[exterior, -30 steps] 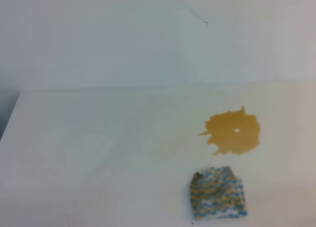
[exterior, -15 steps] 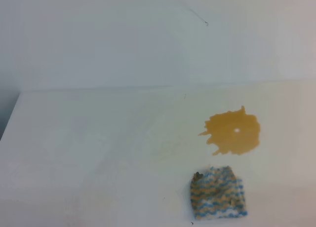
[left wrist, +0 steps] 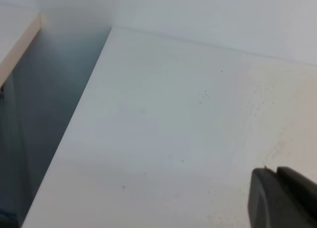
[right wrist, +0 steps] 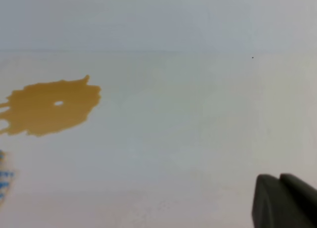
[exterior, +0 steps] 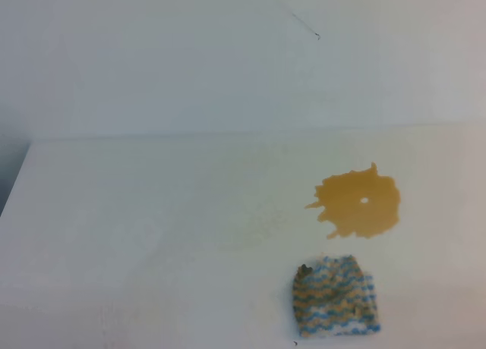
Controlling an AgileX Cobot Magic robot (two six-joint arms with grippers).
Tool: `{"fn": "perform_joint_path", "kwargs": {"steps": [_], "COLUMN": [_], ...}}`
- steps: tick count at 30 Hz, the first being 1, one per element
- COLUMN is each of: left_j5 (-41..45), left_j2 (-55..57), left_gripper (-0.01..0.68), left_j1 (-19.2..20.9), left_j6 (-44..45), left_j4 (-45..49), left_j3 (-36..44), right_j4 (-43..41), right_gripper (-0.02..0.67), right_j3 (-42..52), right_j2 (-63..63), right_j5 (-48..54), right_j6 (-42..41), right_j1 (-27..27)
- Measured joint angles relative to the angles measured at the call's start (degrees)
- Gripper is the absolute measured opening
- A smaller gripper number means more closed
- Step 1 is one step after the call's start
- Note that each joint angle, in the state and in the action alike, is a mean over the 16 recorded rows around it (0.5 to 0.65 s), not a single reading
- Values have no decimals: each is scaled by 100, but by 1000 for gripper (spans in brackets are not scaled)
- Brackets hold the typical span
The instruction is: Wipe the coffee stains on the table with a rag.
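Observation:
The coffee stain (exterior: 358,202) is an amber-brown blotch with ragged edges and a pale spot in its middle, on the white table (exterior: 152,227) right of centre. It also shows in the right wrist view (right wrist: 49,106) at the left. The rag (exterior: 335,297), knitted in blue, white and tan zigzags, lies flat just in front of the stain, apart from it; a sliver of the rag (right wrist: 4,181) shows at the left edge of the right wrist view. No gripper is in the exterior view. Only a dark corner of the left gripper (left wrist: 283,198) and the right gripper (right wrist: 285,200) shows.
A white upright wall (exterior: 228,61) with a thin dark scratch (exterior: 304,24) stands behind the table. The table's left edge (left wrist: 74,124) drops into a dark gap, with another pale surface (left wrist: 15,34) beyond it.

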Motion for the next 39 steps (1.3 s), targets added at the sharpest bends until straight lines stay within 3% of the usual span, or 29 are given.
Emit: {"fn": "perform_joint_path", "kwargs": {"steps": [39], "left_j5": [6], "left_j2": [0], "left_gripper": [1], "left_j1": [1], "left_j6": [-2], "left_j4": [0], "left_j3": [0], "right_j4": [-9], "right_gripper": [-4], "right_j3": [0], "right_j2": [0], "right_j5": [-137], "right_j6": [0], "right_j1": [0]}}
